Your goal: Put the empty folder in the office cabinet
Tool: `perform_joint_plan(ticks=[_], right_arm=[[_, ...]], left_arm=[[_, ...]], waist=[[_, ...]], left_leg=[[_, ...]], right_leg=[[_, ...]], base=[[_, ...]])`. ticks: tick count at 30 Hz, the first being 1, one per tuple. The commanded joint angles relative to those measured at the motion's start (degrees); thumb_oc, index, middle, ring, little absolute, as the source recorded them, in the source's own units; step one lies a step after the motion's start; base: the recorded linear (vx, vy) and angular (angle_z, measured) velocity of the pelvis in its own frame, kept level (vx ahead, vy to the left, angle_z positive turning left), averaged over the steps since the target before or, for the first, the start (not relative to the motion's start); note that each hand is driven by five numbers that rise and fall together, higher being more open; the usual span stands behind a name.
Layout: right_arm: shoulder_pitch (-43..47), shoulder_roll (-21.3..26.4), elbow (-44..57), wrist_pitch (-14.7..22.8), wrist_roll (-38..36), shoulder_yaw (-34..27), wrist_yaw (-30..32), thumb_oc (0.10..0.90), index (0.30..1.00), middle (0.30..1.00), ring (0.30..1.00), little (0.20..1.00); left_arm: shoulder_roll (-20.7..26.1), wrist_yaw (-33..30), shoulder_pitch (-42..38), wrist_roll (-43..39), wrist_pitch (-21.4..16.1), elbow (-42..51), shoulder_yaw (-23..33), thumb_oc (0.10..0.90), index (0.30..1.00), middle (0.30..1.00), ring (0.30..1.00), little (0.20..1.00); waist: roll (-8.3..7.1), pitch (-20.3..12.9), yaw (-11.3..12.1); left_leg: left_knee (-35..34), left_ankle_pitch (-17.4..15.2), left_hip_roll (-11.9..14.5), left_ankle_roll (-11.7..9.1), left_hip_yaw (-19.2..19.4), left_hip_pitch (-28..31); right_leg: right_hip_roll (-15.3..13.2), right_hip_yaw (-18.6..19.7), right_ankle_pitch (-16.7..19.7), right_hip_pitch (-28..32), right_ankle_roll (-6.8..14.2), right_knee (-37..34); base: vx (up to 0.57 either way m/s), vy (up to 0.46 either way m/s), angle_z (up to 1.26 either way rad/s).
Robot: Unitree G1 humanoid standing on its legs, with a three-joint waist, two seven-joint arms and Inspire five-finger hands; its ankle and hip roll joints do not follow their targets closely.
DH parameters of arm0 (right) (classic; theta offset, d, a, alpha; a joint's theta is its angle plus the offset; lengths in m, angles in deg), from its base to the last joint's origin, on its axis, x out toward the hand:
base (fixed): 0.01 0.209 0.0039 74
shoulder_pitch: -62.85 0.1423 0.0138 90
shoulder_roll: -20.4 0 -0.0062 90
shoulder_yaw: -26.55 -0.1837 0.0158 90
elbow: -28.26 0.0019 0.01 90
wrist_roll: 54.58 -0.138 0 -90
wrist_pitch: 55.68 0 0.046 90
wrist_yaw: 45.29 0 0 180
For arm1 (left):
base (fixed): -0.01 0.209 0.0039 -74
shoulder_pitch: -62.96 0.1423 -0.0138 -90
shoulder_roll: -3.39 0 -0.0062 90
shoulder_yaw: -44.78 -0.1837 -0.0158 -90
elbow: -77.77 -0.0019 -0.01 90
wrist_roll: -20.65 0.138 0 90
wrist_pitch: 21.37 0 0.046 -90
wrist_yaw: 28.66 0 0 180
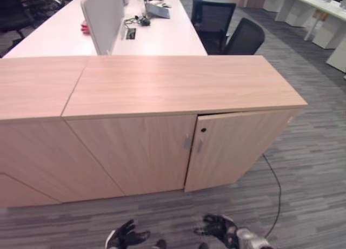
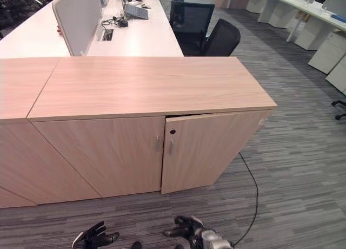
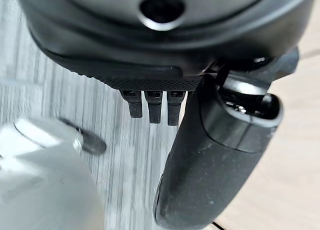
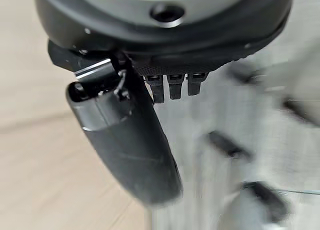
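We stand before the cabinet (image 1: 178,92); its right door (image 1: 238,149) hangs slightly ajar, the left door (image 1: 135,154) closed. Our left hand (image 1: 125,237) and right hand (image 1: 219,227) hang low over the carpet (image 1: 313,168), fingers loosely spread, holding nothing. We see no folder anywhere, so we risk reaching for the door with nothing to put away, or knocking it shut.

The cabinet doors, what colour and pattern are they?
The cabinet doors are light beige wood grain, matching the top; clearest in the right eye view.
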Motion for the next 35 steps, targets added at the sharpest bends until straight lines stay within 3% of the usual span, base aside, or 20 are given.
perform_joint_plan(ticks=[1,3,4,5,6,8,9,11,12,16,17,24,35], right_arm=[[3.4,-1.5,-3.3,2.5,-9.0,-5.8,5.7,0.8,0.9,0.9,0.9,0.9],[2.8,0.0,-8.2,3.5,-9.0,-11.4,8.8,0.8,0.9,0.9,0.9,0.9],[2.2,1.1,-10.5,2.8,-4.7,-11.9,10.0,0.8,0.9,0.9,0.9,0.9],[1.7,1.4,-10.7,2.6,-5.0,-12.5,10.1,0.8,0.9,0.9,0.9,0.9],[1.7,1.4,-10.7,2.6,-5.0,-12.5,10.1,0.8,0.9,0.9,0.9,0.9],[0.1,1.5,-8.9,2.8,-12.3,-15.9,9.4,0.8,0.9,0.9,0.9,0.9],[-1.4,1.0,-8.4,3.9,-19.2,-19.0,8.8,0.8,0.9,0.9,0.9,0.9],[-1.9,1.0,-8.8,4.7,-20.8,-20.5,9.1,0.8,0.9,0.9,0.9,0.9],[-2.5,1.3,-10.4,5.4,-22.8,-22.8,9.8,0.8,0.9,0.9,0.9,0.9],[-2.4,1.1,-11.1,5.2,-20.8,-22.6,9.6,0.8,0.9,0.9,0.9,0.9],[-2.2,1.2,-10.4,5.0,-17.8,-20.4,9.0,0.8,0.9,0.9,0.9,0.9],[-0.5,1.8,-7.6,6.2,-12.8,-17.4,9.4,0.8,0.9,0.9,0.9,0.9],[-1.0,3.1,-10.2,5.9,-10.2,-19.6,10.1,0.8,0.9,0.9,0.9,0.9]], left_arm=[[2.1,-1.4,-3.7,-2.9,-3.4,0.1,0.4,0.8,0.9,0.9,0.9,0.9],[1.1,-1.6,-5.7,-3.3,-2.9,-3.9,-0.2,0.8,0.9,0.9,0.9,0.9],[-0.5,0.1,-5.9,-8.5,-2.2,-5.6,0.8,0.8,0.9,0.9,0.9,0.9],[-1.5,1.3,-5.5,-11.3,-2.1,-5.5,1.3,0.8,0.9,0.9,0.9,0.9],[-1.5,1.3,-5.5,-11.3,-2.1,-5.5,1.3,0.8,0.9,0.9,0.9,0.9],[-3.7,1.9,-5.5,-12.8,-1.9,-9.1,1.8,0.8,0.9,0.9,0.9,0.9],[-5.7,1.5,-5.0,-12.9,-1.8,-13.5,2.7,0.8,0.9,0.9,0.9,0.9],[-6.5,1.2,-4.2,-13.0,-1.7,-14.2,3.1,0.8,0.9,0.9,0.9,0.9],[-7.7,1.1,-3.4,-12.4,-1.3,-17.5,3.6,0.8,0.9,0.9,0.9,0.9],[-7.4,2.1,-4.3,-7.8,-1.1,-20.6,2.0,0.8,0.9,0.9,0.9,0.9],[-6.9,3.0,-4.5,-3.9,-1.6,-21.0,0.0,0.8,0.9,0.9,0.9,0.9],[-4.5,0.1,-5.1,6.0,-3.8,-16.1,-4.4,0.8,0.9,0.9,0.9,0.9],[-4.2,0.3,-4.0,8.2,-3.9,-10.9,-7.3,0.8,0.9,0.9,0.9,0.9]], waist=[[-3.76,2.2,1.0],[-3.58,3.4,0.3],[-3.64,4.1,-0.4],[-3.25,4.4,-0.4],[-3.38,4.2,-0.6],[-3.14,4.1,-1.7],[-2.55,3.7,-2.9],[-2.45,3.2,-3.4],[-1.64,2.8,-3.6],[-1.19,2.3,-4.2],[-0.73,1.5,-4.4],[0.95,-1.7,-5.0],[2.6,-3.8,-4.7]], left_leg=[[9.4,-4.7,-1.4,0.2,0.1,-4.3],[14.6,-5.7,-2.3,-0.1,0.9,-7.7],[19.4,-6.8,-3.3,0.6,4.6,-10.0],[23.3,-8.2,-3.6,1.4,6.9,-11.3],[23.1,-8.0,-3.8,1.4,6.8,-11.6],[27.8,-9.0,-4.3,2.7,10.8,-12.8],[28.8,-10.9,-4.2,3.9,14.4,-12.3],[26.2,-11.3,-4.3,4.5,15.7,-11.3],[23.0,-11.7,-4.0,4.8,16.6,-9.4],[20.8,-10.2,-5.3,4.2,15.7,-9.4],[15.5,-9.4,-5.4,4.0,15.7,-7.1],[1.4,-4.4,-4.2,3.6,12.4,-1.5],[-2.7,-3.4,-3.7,3.4,11.0,1.9]], right_leg=[[-0.3,1.5,-8.5,3.8,1.5,0.6],[-0.4,-0.2,-9.1,4.1,1.1,0.6],[-1.0,-1.6,-9.2,4.5,0.9,0.5],[-1.0,-2.0,-9.2,4.9,0.7,0.5],[-1.1,-2.2,-9.1,4.6,0.8,0.5],[-1.1,-2.2,-8.8,4.5,0.5,0.5],[-0.7,-2.8,-9.2,4.7,0.2,0.5],[-0.8,-3.4,-9.1,4.4,0.3,0.5],[-0.6,-4.5,-9.1,4.7,0.5,0.5],[-1.9,-5.8,-7.8,4.0,1.2,0.5],[-2.6,-6.1,-6.7,3.4,2.0,0.5],[-3.3,-6.8,-5.9,2.2,3.5,0.5],[-3.4,-7.2,-7.4,3.5,3.9,0.5]], base=[[-0.08,-0.102,0.18],[-0.1,-0.069,0.46],[-0.13,-0.035,0.68],[-0.11,-0.011,0.7],[-0.06,0.0,0.57],[-0.04,0.013,0.22],[0.01,0.034,-0.03],[0.03,0.036,0.02],[0.03,0.074,-0.17],[0.02,0.089,0.61],[0.02,0.11,0.71],[0.04,0.095,0.17],[0.04,0.056,0.03]])
